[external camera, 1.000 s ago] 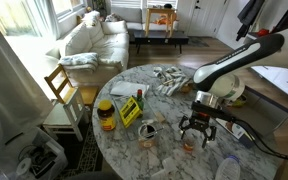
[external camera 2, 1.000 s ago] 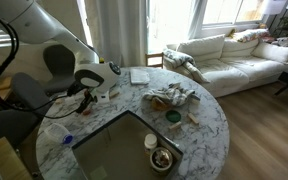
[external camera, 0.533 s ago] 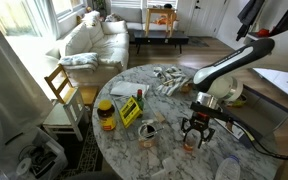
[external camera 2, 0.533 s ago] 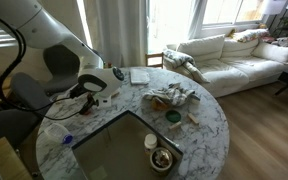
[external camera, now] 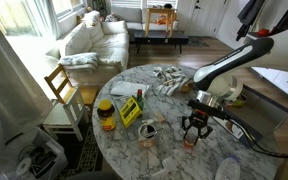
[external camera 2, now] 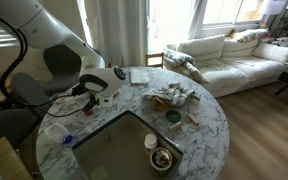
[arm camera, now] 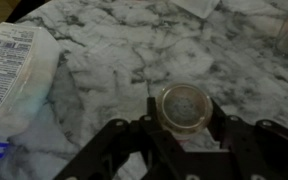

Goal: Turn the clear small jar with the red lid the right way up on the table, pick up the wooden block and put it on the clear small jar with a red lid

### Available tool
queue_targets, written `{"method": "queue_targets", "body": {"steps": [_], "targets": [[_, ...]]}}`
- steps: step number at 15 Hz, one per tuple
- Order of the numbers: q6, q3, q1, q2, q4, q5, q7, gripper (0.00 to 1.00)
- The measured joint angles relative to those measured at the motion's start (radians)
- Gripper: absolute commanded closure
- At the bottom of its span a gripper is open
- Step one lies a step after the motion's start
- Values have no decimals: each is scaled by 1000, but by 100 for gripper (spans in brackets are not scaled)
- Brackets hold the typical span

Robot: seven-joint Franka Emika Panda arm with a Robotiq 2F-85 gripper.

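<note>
In the wrist view the clear small jar (arm camera: 184, 106) stands on the marble table (arm camera: 94, 50) with its see-through base up; I cannot see its red lid. My gripper (arm camera: 184, 120) has a black finger pressed against each side of the jar. In an exterior view the gripper (external camera: 193, 136) points down at a slant at the table's near right part, with a reddish spot between its fingers. In an exterior view the gripper (external camera 2: 88, 94) is low over the table's left part. A small tan piece (external camera: 148, 131) may be the wooden block; I cannot tell for sure.
A plastic bottle (arm camera: 14, 80) lies close to the gripper's left. A yellow-lidded jar (external camera: 105, 114), a yellow box (external camera: 130, 108) and a crumpled cloth (external camera: 170, 80) sit further off on the table. A wooden chair (external camera: 62, 95) stands beside the table.
The fingers have drawn in from wide open onto the sides of the small jar. The arm has hardly moved.
</note>
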Motion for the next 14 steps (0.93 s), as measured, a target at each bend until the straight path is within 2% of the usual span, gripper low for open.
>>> {"method": "queue_targets", "body": {"steps": [4, 14], "targets": [[83, -27, 60, -48, -2, -157, 188, 76], [133, -34, 205, -87, -4, -779, 696, 76]]}}
